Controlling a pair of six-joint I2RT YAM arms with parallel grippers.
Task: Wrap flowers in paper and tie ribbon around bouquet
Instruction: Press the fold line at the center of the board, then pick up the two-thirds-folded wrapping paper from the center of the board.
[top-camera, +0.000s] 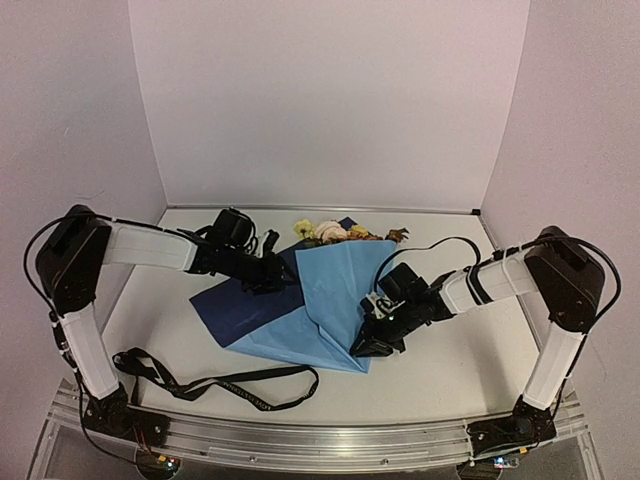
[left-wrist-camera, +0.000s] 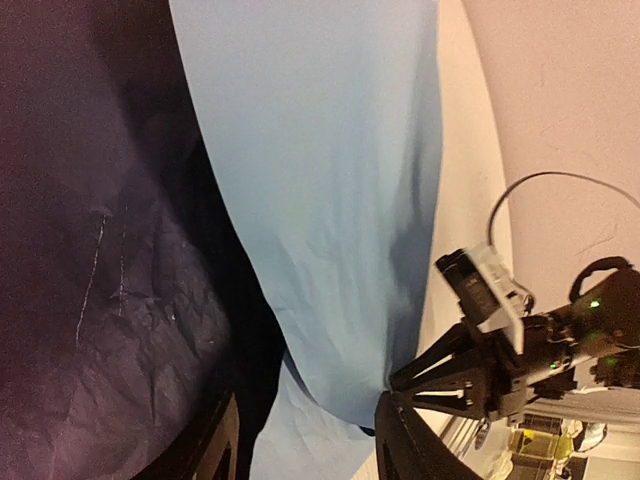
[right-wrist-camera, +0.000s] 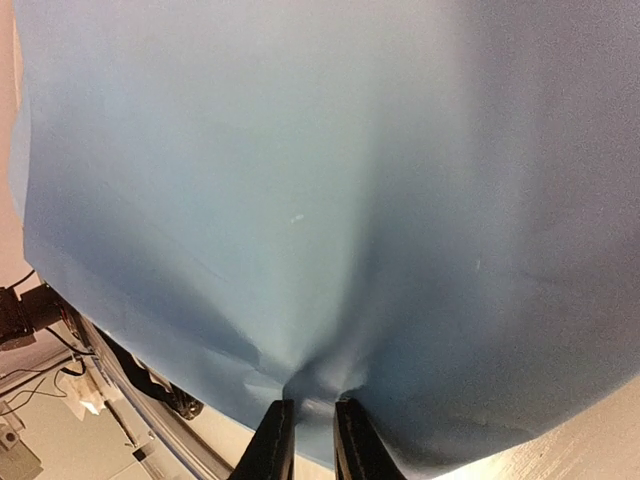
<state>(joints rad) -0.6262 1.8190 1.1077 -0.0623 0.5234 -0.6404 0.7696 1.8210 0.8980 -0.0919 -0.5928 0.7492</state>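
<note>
The paper (top-camera: 325, 300) lies mid-table, its light blue flap folded over the flowers (top-camera: 330, 232), whose yellow, pink and brown heads stick out at the far end. The paper's dark blue side (top-camera: 235, 305) shows on the left. My left gripper (top-camera: 278, 280) hovers at the fold's left edge; in the left wrist view it (left-wrist-camera: 305, 450) stands open over the paper (left-wrist-camera: 330, 200), gripping nothing. At the paper's near right corner my right gripper (top-camera: 372, 338) is shut; the right wrist view shows it (right-wrist-camera: 312, 440) pinching a puckered bit of paper (right-wrist-camera: 320, 200). The black ribbon (top-camera: 230, 385) lies loose at the front left.
White walls close in the table on three sides. An aluminium rail (top-camera: 320, 440) runs along the near edge between the arm bases. My right arm's black cable (top-camera: 440, 245) arcs above the paper's right side.
</note>
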